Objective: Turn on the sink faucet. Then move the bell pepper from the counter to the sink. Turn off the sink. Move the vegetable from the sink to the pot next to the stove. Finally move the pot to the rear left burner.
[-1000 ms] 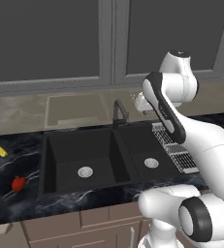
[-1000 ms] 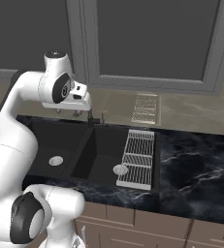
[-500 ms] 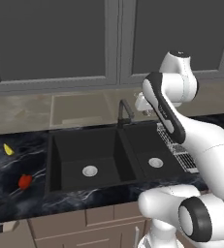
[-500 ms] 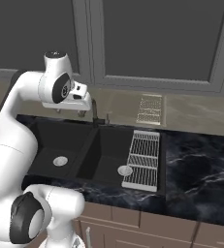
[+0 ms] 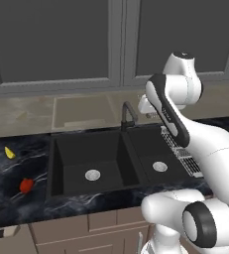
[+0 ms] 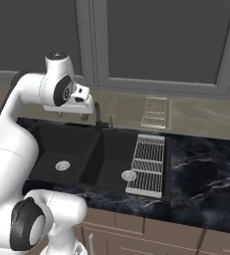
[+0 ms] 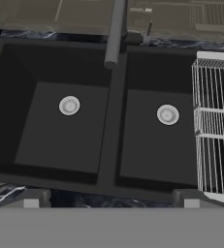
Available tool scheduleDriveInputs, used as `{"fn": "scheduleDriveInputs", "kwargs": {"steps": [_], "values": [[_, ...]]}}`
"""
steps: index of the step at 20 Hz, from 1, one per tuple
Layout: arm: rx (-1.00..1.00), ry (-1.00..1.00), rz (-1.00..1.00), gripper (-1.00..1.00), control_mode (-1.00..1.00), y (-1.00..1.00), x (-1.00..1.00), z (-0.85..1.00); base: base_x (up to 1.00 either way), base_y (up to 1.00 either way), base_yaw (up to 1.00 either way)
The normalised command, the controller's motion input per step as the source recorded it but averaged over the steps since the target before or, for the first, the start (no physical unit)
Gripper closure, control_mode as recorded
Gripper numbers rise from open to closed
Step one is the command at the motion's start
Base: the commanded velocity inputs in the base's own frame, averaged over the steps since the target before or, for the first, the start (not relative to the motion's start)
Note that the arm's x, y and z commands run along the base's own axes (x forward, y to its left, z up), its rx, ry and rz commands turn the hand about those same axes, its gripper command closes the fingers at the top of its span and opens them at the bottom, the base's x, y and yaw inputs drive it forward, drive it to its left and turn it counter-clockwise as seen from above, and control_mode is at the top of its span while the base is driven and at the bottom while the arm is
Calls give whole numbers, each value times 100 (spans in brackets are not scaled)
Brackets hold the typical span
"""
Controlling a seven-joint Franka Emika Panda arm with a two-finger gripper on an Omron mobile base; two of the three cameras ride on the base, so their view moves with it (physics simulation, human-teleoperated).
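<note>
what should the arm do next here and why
Probably bring the open fingers down and forward toward the sink faucet to reach the small lever beside its base. No water runs from the spout, both basins of the sink look dry, and the bell pepper sits on the counter, so turning the water on likely comes first.

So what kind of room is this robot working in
Most likely a home kitchen. A black double-basin sink with a gooseneck faucet sits in a dark marble-look counter, a wire rack rests over one basin, and grey cabinets hang above.
</note>
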Motion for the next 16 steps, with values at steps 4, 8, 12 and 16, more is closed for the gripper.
{"fn": "scheduleDriveInputs", "kwargs": {"steps": [4,8,12,16], "values": [[0,0,0,-100,100,0,0,0,31,6,0],[0,0,0,-100,100,0,0,0,31,0,0],[0,0,0,-100,100,0,0,0,40,1,0],[0,0,0,-100,100,0,0,0,44,8,0]]}}
